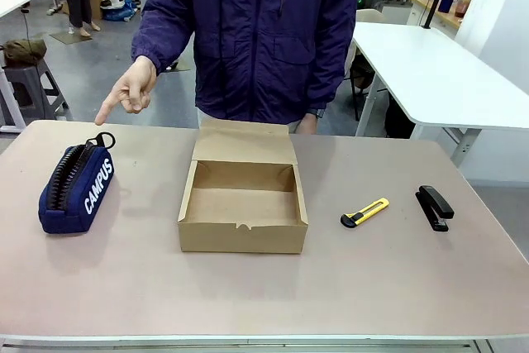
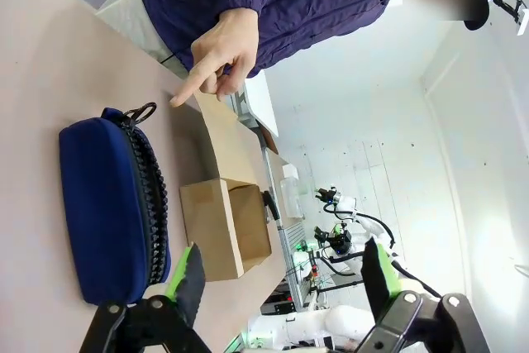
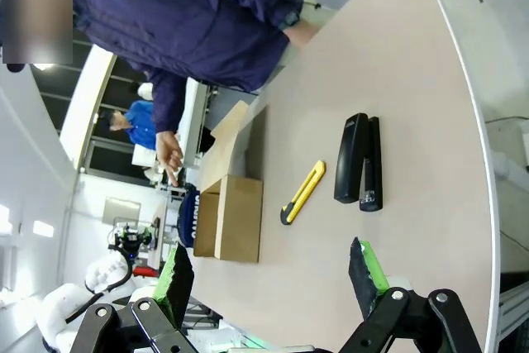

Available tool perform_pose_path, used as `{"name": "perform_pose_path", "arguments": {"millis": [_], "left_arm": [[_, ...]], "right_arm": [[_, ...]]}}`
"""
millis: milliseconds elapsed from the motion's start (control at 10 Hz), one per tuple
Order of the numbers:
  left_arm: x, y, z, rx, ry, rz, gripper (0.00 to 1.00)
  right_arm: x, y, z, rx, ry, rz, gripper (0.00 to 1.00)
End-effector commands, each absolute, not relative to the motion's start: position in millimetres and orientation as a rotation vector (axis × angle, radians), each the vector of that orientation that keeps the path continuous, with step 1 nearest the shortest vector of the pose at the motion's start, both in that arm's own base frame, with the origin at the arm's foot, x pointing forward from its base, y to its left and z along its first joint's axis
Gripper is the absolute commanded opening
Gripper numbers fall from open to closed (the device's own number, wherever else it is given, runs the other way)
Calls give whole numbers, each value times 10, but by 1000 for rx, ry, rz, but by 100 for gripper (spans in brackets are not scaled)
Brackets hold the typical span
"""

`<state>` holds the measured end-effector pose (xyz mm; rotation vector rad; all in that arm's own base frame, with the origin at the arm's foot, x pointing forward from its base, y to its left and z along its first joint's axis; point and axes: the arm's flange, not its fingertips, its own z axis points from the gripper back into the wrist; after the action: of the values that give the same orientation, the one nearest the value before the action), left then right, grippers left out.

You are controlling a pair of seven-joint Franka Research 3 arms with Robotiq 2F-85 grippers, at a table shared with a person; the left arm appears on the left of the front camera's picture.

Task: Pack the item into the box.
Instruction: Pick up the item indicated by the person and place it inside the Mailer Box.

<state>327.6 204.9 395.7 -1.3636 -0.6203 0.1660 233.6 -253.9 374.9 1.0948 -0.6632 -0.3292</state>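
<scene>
Showed the opening step of packing, before any grasp. Nearest, showed the left gripper (image 2: pixel 281 266) with fingers spread wide and empty, on the pouch's side of the box (image 1: pixel 241 237). Showed the right gripper (image 3: pixel 269 264) likewise spread and empty, on the stapler's side of the box. Found the item, a navy pouch (image 1: pixel 78 188) lettered "CAMPUS", lying on the table (image 1: pixel 248 295) well to the left of the box, zip uppermost. Found the box open and bare inside, lid flap laid back on its far side. To the right of the box, noted a yellow utility knife (image 1: pixel 364 213), and farther right a black stapler (image 1: pixel 435 207), neither part of the task. Beyond the box's far left corner, recorded the person's hand (image 1: pixel 131 88), forefinger aimed down toward the pouch. Judged the next move thus: bring the left gripper over the pouch, close across its narrow width, lift, carry right, lower lengthwise into the box.
</scene>
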Motion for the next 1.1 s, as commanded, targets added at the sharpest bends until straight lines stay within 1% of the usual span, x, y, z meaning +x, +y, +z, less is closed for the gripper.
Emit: {"name": "perform_pose_path", "arguments": {"millis": [0, 200, 300, 500, 600, 700, 1000], "left_arm": [[3284, 2065, 3971, -1375, -647, 145, 100], [3284, 2065, 3971, -1375, -647, 145, 100], [3274, 2053, 3957, -1363, -621, 167, 100], [3274, 2063, 4162, -1042, -577, 166, 100], [3291, 1997, 4285, -932, -546, 90, 100], [3331, 1941, 4390, -851, -524, 35, 100], [3570, 906, 4620, -656, -466, -60, 100]], "right_arm": [[2355, -2554, 3751, 1099, -695, -308, 100], [2355, -2554, 3751, 1099, -695, -308, 100], [2355, -2554, 3751, 1099, -695, -308, 100], [2355, -2554, 3751, 1099, -695, -308, 100], [2355, -2554, 3751, 1099, -695, -308, 100], [2355, -2554, 3751, 1099, -695, -308, 100], [2355, -2554, 3751, 1099, -695, -308, 100]]}}
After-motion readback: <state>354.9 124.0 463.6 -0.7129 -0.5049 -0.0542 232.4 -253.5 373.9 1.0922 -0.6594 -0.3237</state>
